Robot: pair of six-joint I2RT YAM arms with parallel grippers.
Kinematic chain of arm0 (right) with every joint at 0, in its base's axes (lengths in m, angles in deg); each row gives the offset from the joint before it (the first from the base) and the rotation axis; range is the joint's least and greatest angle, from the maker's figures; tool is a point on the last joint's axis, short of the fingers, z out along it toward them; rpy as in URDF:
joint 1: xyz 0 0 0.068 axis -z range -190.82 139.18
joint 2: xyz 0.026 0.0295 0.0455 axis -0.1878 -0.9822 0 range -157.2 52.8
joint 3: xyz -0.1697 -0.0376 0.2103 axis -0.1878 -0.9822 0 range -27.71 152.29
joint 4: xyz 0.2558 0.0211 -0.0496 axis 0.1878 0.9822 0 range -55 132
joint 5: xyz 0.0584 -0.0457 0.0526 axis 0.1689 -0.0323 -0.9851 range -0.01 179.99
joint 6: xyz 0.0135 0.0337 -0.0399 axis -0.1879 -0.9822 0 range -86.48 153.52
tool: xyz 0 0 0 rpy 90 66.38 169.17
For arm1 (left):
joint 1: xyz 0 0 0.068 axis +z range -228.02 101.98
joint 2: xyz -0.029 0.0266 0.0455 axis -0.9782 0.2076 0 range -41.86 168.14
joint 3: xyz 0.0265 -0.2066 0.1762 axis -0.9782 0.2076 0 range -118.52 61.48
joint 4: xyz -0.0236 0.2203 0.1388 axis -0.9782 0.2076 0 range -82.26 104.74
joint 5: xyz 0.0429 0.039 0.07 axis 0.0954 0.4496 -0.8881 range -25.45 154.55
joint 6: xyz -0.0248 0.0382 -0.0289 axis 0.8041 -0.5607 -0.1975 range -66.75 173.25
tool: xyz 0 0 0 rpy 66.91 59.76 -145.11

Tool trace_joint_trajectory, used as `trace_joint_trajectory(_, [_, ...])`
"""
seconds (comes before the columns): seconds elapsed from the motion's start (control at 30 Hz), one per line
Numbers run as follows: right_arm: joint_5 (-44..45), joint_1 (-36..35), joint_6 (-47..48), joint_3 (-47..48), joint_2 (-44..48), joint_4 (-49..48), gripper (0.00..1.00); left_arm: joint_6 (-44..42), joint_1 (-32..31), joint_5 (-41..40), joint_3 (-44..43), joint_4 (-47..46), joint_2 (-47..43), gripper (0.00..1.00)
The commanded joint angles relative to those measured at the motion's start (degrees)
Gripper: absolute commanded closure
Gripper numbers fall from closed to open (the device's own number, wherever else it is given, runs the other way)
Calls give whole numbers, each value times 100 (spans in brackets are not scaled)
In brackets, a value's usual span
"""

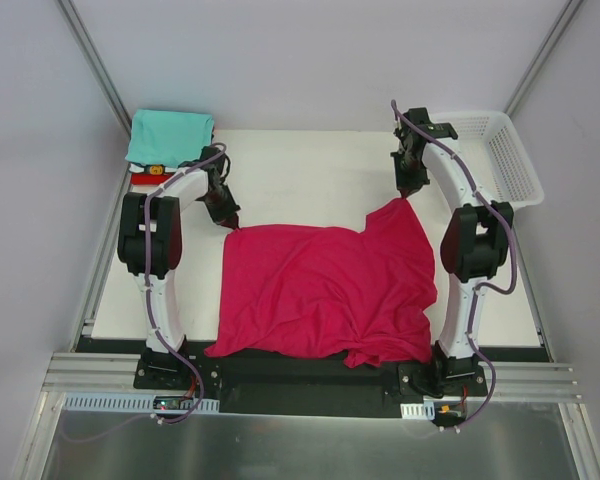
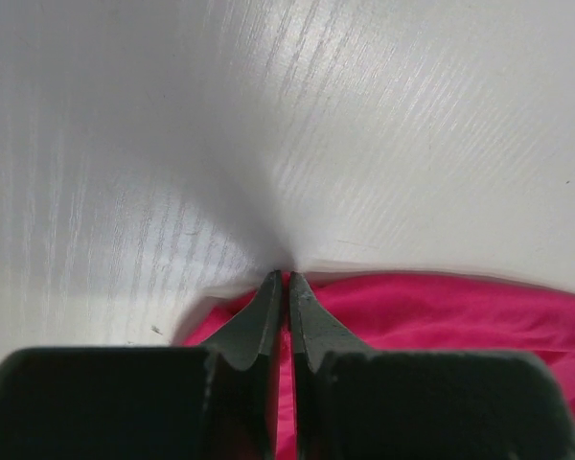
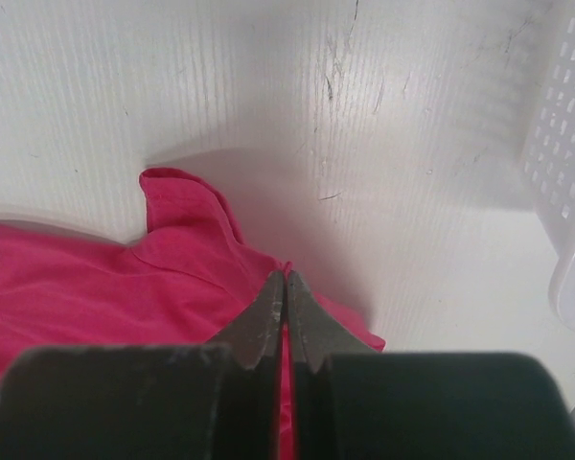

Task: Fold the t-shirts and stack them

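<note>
A large magenta-pink t-shirt lies spread and rumpled over the near half of the white table. My left gripper is shut on its far left corner; in the left wrist view pink cloth shows between and beside the closed fingers. My right gripper is shut on the shirt's far right corner, lifting it into a peak; pink cloth runs under the closed fingers. A folded teal t-shirt lies on a red one at the far left.
A white plastic mesh basket stands at the far right corner, its wall close to my right gripper. The white table shows bare between the two grippers. A metal rail runs along the near edge.
</note>
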Motion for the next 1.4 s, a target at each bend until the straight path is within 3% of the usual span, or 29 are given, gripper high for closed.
trace_joint_trajectory(0.0, [48,-68,-54,-180,491,16,99,5,-31,85,8,35,-261,100])
trace_joint_trajectory(0.13, [-4,-103,-133,-601,797,-299,99,-12,-40,33,-71,87,-402,100])
trace_joint_trajectory(0.27, [21,-104,-72,-1207,1167,-1229,99,-100,-32,-160,-483,403,-402,100])
trace_joint_trajectory(0.57, [250,19,218,-1147,1370,-2294,99,-293,179,-468,-2117,1378,-60,100])
trace_joint_trajectory(0.8, [-285,309,95,-1253,1879,-3191,99,-417,346,-512,-3225,1889,46,100])
trace_joint_trajectory(1.37, [-892,547,-10,-874,2397,-3429,99,-522,505,-354,-3649,2206,11,100])
